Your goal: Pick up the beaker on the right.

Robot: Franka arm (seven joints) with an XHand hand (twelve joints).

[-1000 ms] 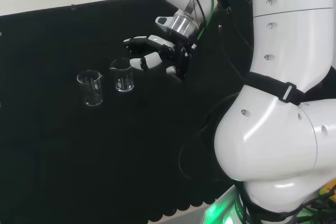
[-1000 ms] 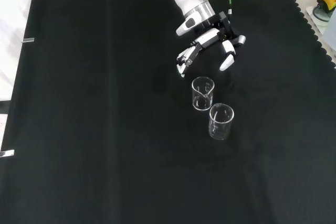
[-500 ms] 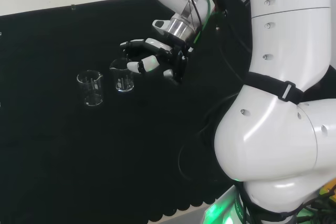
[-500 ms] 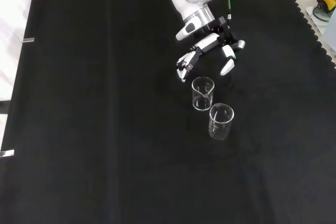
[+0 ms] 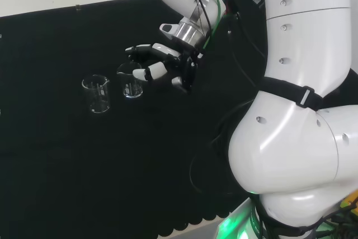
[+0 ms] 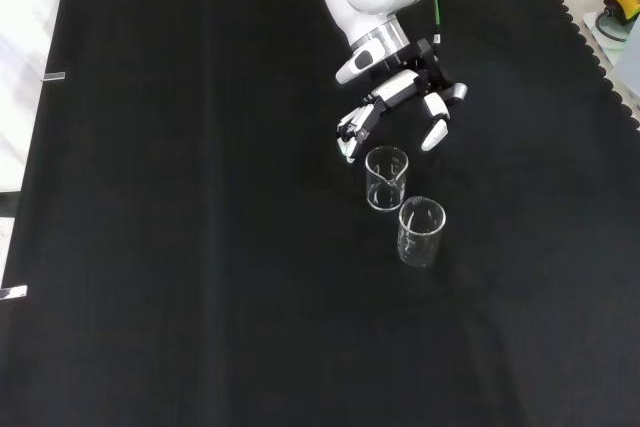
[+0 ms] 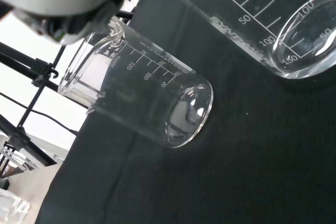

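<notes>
I am watching two clear beakers standing upright on the black cloth [image 6: 180, 247], close together but not touching. In the head view the right beaker [image 5: 130, 80] is sitting just left of the hand [image 5: 162, 68]; the left beaker [image 5: 96, 94] is standing further left. The hand is hovering with its fingers spread and gently bent, gripping nothing. In the front view the hand [image 6: 400, 107] is straddling the rim of the upper beaker [image 6: 386, 178], with bare cloth lying wide on every side and the scalloped edge well away. The wrist view is showing printed scale marks on both beakers, which the wider views are too far off to show.
</notes>
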